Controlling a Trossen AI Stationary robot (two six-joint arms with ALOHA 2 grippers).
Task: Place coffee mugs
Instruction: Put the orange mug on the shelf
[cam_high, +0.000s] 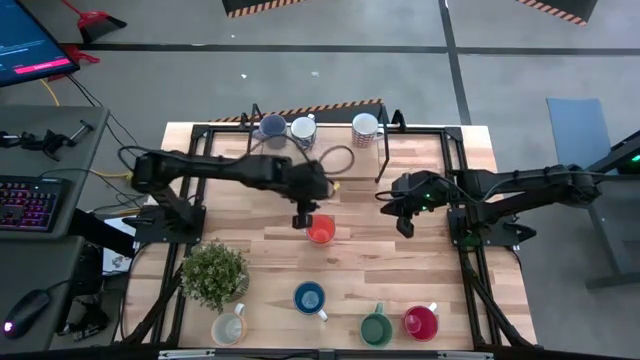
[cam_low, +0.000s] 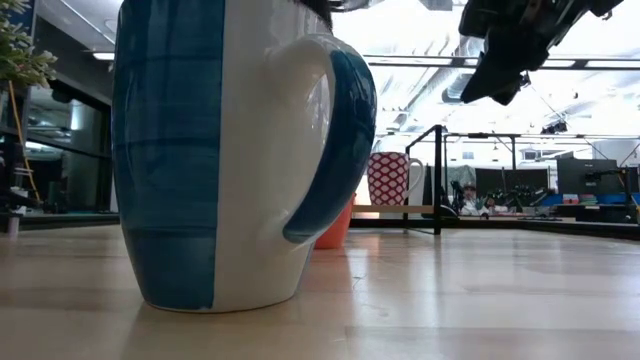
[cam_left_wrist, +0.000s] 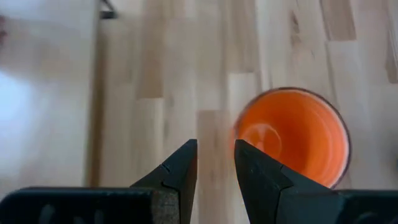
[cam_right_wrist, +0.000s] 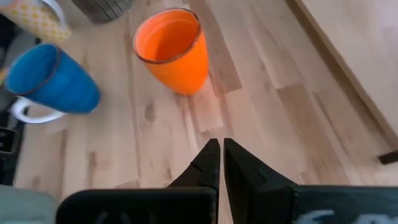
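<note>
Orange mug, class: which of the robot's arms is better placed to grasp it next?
Left. The left gripper hangs right beside the orange mug; the right gripper hovers farther off, apparently shut.

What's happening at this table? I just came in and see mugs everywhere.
A two-armed robot is setting out coffee mugs on a wooden table. The left gripper hovers just above a small orange ceramic mug standing upright near the table's middle; its fingers are slightly apart and hold nothing. The right gripper waits to the side, shut and empty. Three mugs stand along the far edge, four along the near edge beside a potted green plant.
</note>
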